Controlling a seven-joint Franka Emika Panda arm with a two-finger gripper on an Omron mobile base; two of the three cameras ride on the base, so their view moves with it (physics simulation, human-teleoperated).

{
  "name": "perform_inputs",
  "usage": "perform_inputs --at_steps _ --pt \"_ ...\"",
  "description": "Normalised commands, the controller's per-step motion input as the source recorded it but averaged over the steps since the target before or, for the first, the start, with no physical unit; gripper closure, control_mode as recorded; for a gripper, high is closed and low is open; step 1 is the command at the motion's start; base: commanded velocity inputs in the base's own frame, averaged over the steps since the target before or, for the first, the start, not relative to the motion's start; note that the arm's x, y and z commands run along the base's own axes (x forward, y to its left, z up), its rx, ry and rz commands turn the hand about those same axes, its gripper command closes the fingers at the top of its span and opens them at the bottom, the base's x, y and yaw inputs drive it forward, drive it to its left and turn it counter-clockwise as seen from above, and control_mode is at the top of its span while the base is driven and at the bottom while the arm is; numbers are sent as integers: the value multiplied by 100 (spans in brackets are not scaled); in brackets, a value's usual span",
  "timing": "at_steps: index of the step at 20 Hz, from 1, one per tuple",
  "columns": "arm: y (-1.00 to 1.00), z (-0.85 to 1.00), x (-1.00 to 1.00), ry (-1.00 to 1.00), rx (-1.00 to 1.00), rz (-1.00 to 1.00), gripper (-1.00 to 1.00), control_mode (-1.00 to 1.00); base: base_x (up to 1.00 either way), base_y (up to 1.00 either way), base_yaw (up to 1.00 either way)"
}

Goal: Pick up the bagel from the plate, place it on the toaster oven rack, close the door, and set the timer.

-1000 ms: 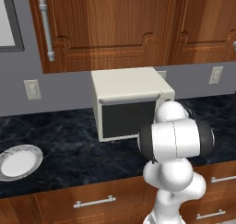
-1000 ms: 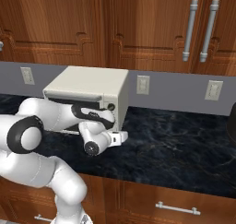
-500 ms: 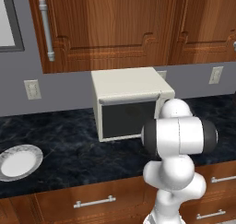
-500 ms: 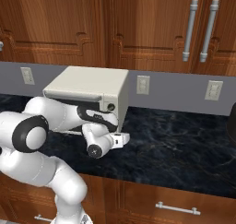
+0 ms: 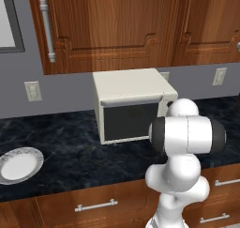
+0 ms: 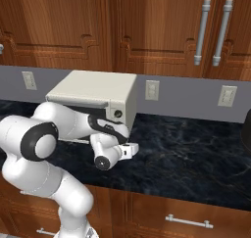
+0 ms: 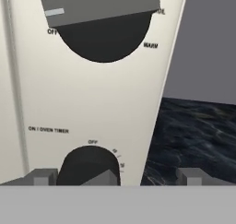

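Facing the toaster oven [image 7: 87, 103] knobs, jaws wide, lower timer knob [image 7: 90, 165] cut off, plate [image 5: 18, 165] bare.

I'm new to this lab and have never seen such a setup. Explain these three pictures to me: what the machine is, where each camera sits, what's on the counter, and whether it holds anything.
The white jointed machine is a robot arm on a drivable base, in a rendered kitchen. Two pictures come from cameras on the base, behind the arm to its left and right. The third looks out from the hand itself.

On the dark marble counter stands a cream toaster oven, its glass door closed. Off to the left lies a white plate, with no bagel on it.

The gripper is open and holds nothing. It hangs close to the oven's control panel, right at the lower knob labelled as the oven timer. A bigger knob sits above.
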Motion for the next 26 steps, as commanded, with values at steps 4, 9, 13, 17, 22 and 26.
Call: perform_inputs --at_steps 4,9,13,17,22,26 --pt "0 0 3 1 0 -2 -100 -100 0 0 0" --pt "0 0 4 1 0 -1 -100 -100 0 0 0" --pt "0 0 0 0 0 0 -100 -100 0 0 0" --pt "0 0 0 0 0 0 -100 -100 0 0 0" --pt "0 0 0 0 0 0 -100 -100 0 0 0" --pt "0 0 0 0 0 0 100 -100 0 0 0"
